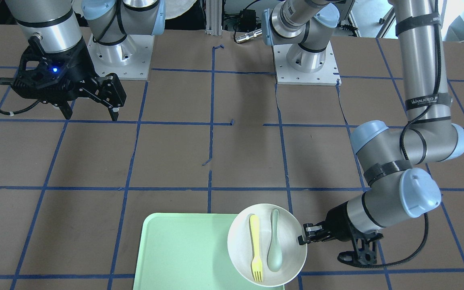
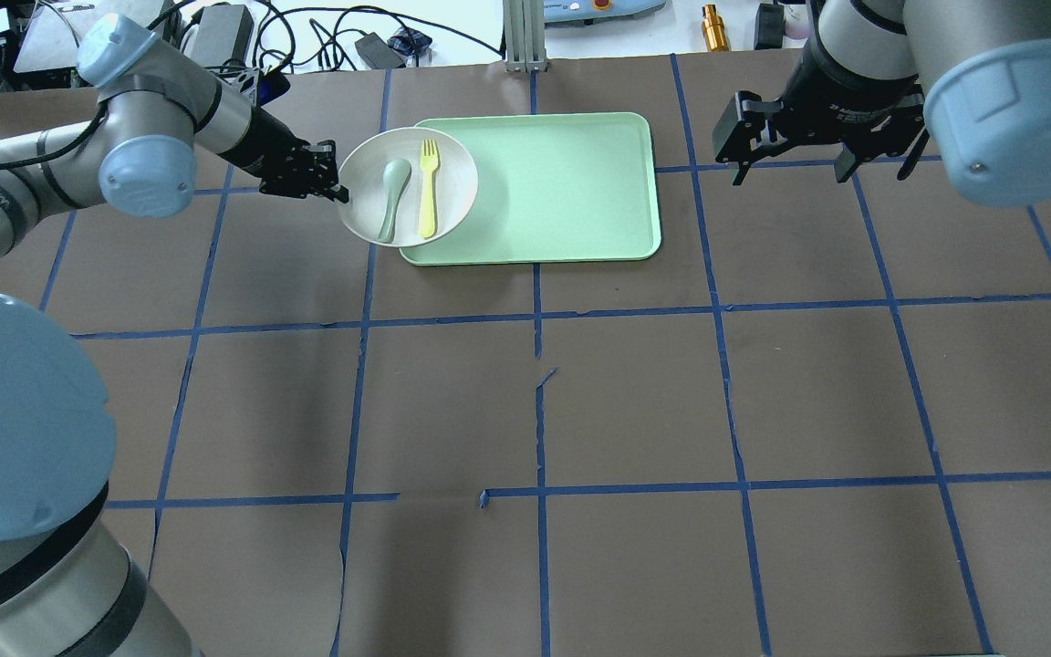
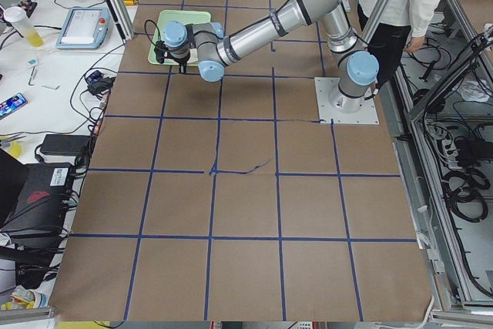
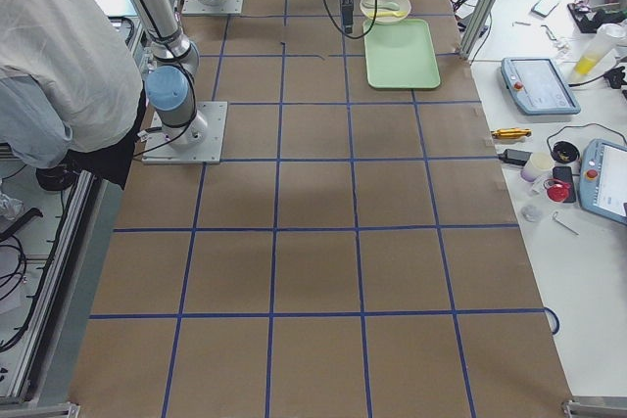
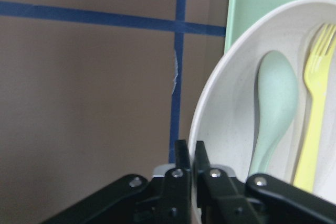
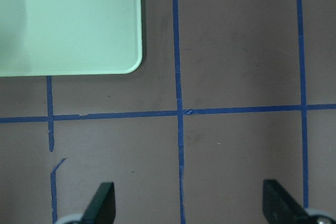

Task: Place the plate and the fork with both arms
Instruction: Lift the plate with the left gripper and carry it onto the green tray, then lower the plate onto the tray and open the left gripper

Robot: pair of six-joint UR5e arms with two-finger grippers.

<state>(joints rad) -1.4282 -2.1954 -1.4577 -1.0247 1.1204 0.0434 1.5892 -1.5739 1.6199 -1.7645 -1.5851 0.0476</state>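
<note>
while the left gripper [image 1: 304, 236] reaches in low from the table's left side, its two black fingers [image 5: 182, 157] are pressed together on the rim of the plate [image 1: 240, 241], the white edge caught between them in the left wrist view. the plate sits at the far left corner of the light-green tray [image 1: 183, 253], partly over the tray and partly over the brown table [image 1: 175, 161]; whether it rests there or is raised a little, i cannot tell. in the plate lie the fork [image 1: 255, 246] and a grey-green spoon [image 1: 274, 241], side by side and almost parallel, not touching each other. the fork is on the tray side, the spoon on the side nearer the left gripper. the fork's tines point away from the robot, toward the table's far edge, and the spoon's bowl points the same way.

the right gripper [image 2: 790, 169] hangs above the table well off the tray's right side, apart from the plate and the fork. its fingers [image 6: 102, 205] are spread wide with nothing between them; under them the right wrist view shows only the brown cover crossed by blue tape lines [image 6: 178, 113], with one rounded corner of the tray at the upper left.
</note>
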